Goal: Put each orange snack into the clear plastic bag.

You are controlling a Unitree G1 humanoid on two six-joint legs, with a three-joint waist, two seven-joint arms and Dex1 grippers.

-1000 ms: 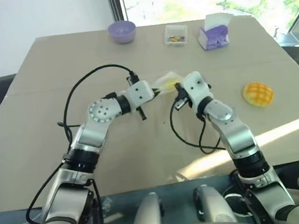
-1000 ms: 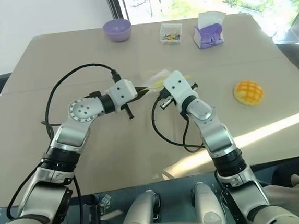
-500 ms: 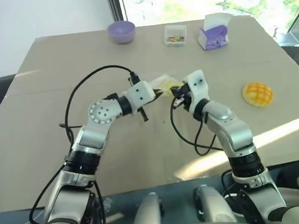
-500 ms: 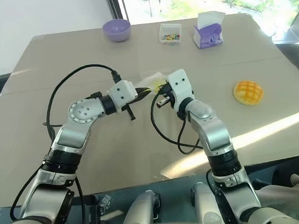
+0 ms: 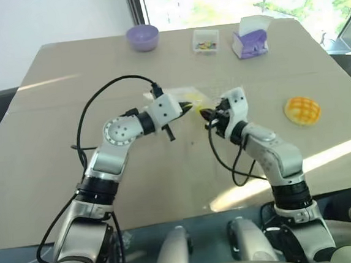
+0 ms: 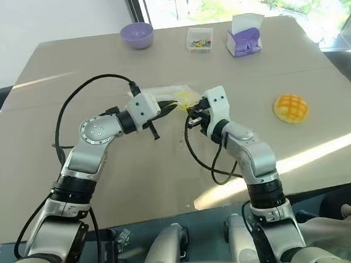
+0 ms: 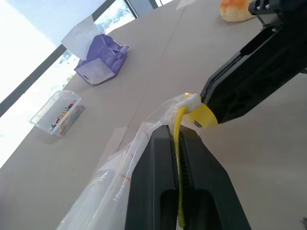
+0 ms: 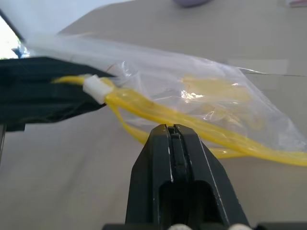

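The task looks barely begun. The orange snack (image 5: 303, 110) lies on the table (image 5: 56, 173), well apart from both arms. The clear plastic bag (image 8: 192, 96) is held up at mid-table: the left gripper (image 7: 179, 139) pinches its yellow seal strip (image 7: 179, 158), while the right gripper (image 8: 173, 139), pressed together, holds nothing, close by the strip. Opening and loading remain.

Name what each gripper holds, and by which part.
Only the left gripper grips the clear plastic bag: the left gripper is shut on its yellow seal strip, and the right gripper is shut on nothing, close by the same edge.
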